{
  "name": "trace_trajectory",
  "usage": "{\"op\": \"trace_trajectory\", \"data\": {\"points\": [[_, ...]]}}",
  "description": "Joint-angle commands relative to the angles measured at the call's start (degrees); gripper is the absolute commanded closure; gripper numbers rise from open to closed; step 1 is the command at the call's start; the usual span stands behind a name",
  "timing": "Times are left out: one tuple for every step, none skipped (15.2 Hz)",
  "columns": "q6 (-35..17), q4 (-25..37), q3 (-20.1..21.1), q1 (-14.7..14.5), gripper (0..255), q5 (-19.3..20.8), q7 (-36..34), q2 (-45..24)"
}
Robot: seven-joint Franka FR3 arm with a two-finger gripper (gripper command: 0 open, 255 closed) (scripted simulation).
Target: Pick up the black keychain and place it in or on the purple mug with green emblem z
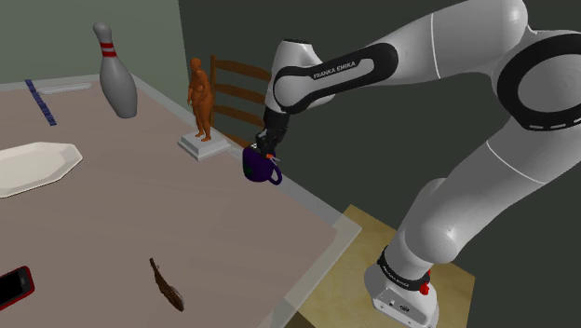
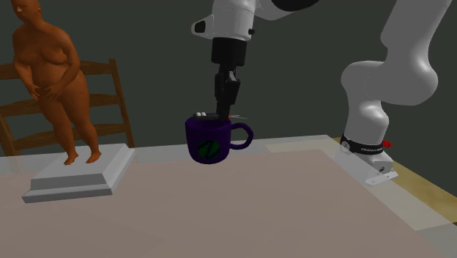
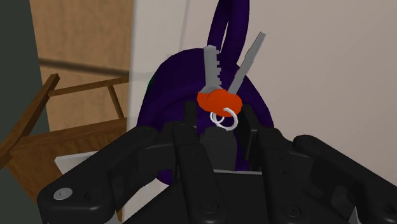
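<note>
Hand: we see the gripper (image 2: 223,108) at 12 o'clock of the mug (image 2: 209,139), pointing down, its tips just over the rim.
Finger state: from the wrist camera the two black fingers (image 3: 189,111) stand apart. The gap is wider than the small white ring between them, and we see neither finger touching it, so we judge the hand holds nothing.
Keychain: the keychain (image 3: 219,102) shows an orange-red fob, two grey keys, a white ring and a black fob. It lies over the mouth of the mug (image 3: 168,95), keys fanning away from the gripper (image 3: 219,109).
Mug: dark purple with a green emblem (image 2: 207,149). It stands upright on the table (image 1: 140,214) near its far edge, at about 4 o'clock of the orange figure (image 1: 198,98) in the shoulder view.
Done: pick-up and carry look finished, and the keychain appears delivered on or in the mug.
Uncertain: we cannot tell whether it rests on the rim or has dropped partly inside.
Left: as we judge it, only lifting the hand straight up toward 12 o'clock without snagging the ring or tipping the mug.
</note>
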State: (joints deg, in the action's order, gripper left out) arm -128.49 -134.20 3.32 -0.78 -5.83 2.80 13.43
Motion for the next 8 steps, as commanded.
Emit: {"op": "trace_trajectory", "data": {"points": [[-0.03,-0.01,0.01,0.0,255,0.0,-0.01,-0.01],[-0.03,-0.01,0.01,0.0,255,0.0,-0.01,-0.01],[-0.03,-0.01,0.01,0.0,0,0.0,-0.01,-0.01],[-0.03,-0.01,0.01,0.0,0,0.0,-0.01,-0.01],[-0.03,-0.01,0.01,0.0,0,0.0,-0.01,-0.01],[-0.03,-0.01,0.01,0.0,0,0.0,-0.01,-0.01],[-0.03,-0.01,0.01,0.0,0,0.0,-0.01,-0.01],[-0.03,-0.01,0.01,0.0,0,0.0,-0.01,-0.01]]}}
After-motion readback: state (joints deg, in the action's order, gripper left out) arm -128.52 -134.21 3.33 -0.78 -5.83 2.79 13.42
